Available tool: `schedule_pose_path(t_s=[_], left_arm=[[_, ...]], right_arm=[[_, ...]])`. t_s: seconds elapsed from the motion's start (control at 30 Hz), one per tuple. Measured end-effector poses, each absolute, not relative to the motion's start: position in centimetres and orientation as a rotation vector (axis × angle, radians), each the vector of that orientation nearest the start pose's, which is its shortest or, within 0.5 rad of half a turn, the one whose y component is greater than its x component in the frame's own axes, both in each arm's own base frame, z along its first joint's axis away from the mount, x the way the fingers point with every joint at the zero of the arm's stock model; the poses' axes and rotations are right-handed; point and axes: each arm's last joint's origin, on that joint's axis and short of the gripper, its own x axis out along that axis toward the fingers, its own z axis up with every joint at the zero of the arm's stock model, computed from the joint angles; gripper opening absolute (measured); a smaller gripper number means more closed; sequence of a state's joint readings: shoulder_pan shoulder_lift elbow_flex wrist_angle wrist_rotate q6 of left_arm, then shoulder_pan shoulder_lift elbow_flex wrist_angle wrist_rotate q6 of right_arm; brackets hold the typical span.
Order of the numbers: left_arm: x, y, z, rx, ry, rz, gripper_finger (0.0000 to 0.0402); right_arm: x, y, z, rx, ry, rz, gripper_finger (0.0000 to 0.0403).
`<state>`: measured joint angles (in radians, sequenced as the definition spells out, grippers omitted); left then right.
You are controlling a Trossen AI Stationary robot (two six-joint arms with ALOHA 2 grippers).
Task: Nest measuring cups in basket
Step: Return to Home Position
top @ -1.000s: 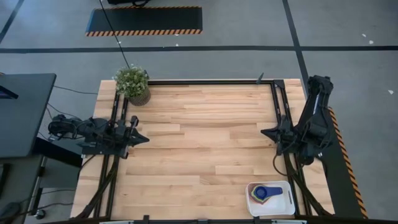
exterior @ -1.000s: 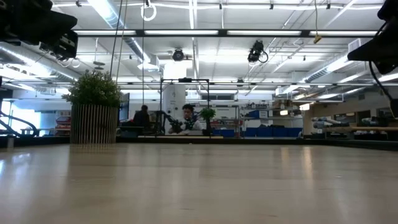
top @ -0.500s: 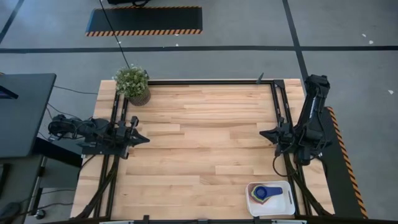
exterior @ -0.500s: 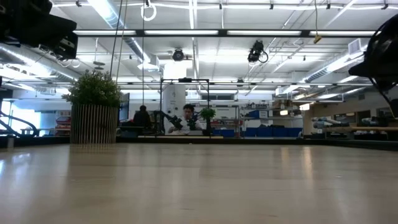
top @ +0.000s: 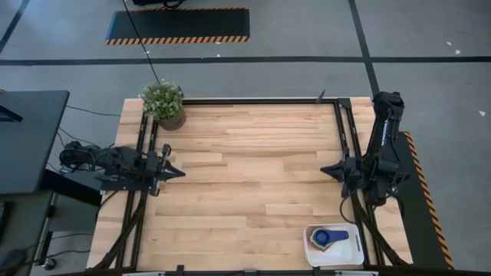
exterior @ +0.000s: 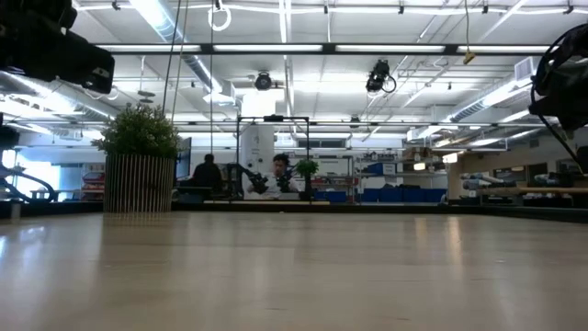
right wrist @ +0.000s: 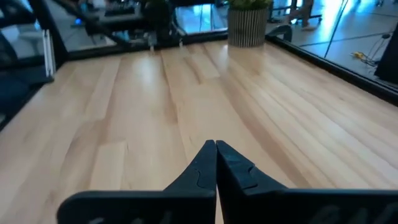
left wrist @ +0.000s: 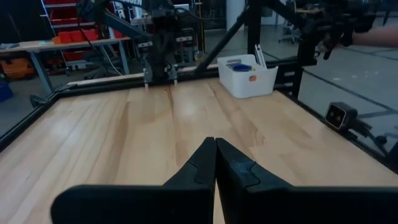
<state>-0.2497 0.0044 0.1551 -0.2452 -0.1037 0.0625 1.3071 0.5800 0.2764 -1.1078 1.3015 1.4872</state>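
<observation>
The pale wooden plank table [top: 245, 184] carries a shallow white plastic basket [top: 357, 247] in the corner by the right arm. The nested plastic measuring cups [top: 328, 238] sit inside it (dark blue uppermost). The left gripper [top: 178, 173] and right gripper [top: 325, 169] hover at opposite sides, fingers pressed together, empty.

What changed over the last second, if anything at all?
Both arms moved: the right arm's links folded in a little and the right gripper, shut and empty, drifted slightly toward the basket. Nothing was gripped or released. The left gripper sank slightly; the measuring cups in the basket and the plant stayed put.
</observation>
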Motion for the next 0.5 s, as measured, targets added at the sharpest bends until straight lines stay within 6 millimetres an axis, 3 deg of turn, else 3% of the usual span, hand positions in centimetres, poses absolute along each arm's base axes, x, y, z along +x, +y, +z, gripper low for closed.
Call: schedule_pose_path(t_s=[0.5], left_arm=[[8.37, -1.64, 19.08, -0.044, 0.104, -0.081, 0.0013]], right_arm=[[4.16, 6.0, 15.08, 0.329, 0.529, -0.209, 0.0006]])
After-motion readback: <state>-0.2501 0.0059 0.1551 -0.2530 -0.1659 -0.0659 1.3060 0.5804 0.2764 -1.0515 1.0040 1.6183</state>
